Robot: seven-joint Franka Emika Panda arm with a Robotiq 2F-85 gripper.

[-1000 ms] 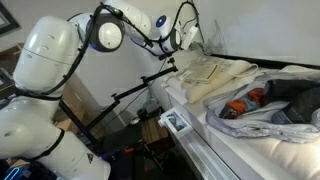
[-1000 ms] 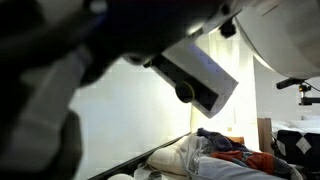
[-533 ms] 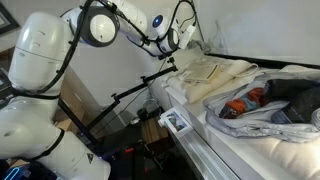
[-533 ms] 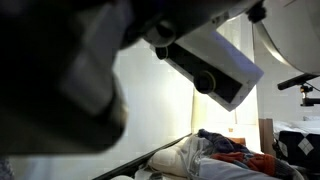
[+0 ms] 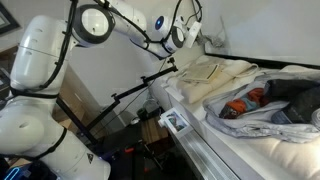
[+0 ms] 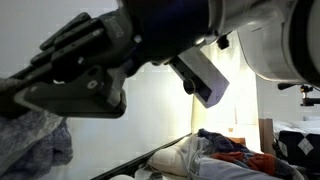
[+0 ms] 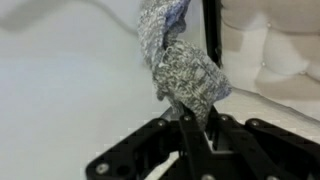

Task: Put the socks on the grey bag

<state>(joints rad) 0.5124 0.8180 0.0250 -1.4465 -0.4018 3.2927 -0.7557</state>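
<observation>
The socks (image 7: 183, 72) sit bunched in the gripper (image 7: 192, 122), its jaws clamped on one fold, held high over the end of the bed (image 5: 215, 150). Soft, light and floppy, they probably need a firm pinch mid-bundle. The grey bag (image 5: 293, 93) lies well apart along the bed, and orange-red and dark clothes can be made out inside.
</observation>
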